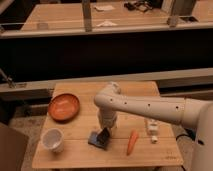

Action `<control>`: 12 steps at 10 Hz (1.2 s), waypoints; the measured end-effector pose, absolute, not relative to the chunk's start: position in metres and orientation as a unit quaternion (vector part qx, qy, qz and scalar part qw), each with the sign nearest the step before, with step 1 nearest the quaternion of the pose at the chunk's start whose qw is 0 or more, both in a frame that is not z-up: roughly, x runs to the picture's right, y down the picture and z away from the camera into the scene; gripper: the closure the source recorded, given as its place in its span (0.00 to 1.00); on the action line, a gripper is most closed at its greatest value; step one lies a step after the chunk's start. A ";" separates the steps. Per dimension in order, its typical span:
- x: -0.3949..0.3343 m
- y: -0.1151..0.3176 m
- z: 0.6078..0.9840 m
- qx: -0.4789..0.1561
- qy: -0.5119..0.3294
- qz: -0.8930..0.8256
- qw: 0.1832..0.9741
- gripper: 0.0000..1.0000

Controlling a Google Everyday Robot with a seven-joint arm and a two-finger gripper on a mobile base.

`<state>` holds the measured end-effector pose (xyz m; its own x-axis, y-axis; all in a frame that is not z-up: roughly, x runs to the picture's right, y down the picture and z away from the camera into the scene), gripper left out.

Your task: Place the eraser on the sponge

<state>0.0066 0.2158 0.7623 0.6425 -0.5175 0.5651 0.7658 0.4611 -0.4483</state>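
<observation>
A wooden table (75, 157) fills the lower half of the frame. The white arm (150, 106) reaches in from the right and bends down at the centre. Its gripper (106, 130) hangs just above the sponge (94, 139), low and centre. The black eraser (104, 136) sits tilted against the sponge's right part, right under the gripper; whether the gripper grasps it or has let go, I cannot tell. An orange bowl (63, 106) lies to the left, a white cup (53, 140) at lower left. A carrot (132, 141) and a white bottle (151, 128) lie right of centre.
</observation>
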 end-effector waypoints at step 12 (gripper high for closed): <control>-0.013 0.217 0.762 -0.353 -0.171 -0.423 0.817 0.77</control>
<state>-0.0128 0.2169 0.7622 0.5833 -0.5708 0.5779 0.8120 0.3932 -0.4313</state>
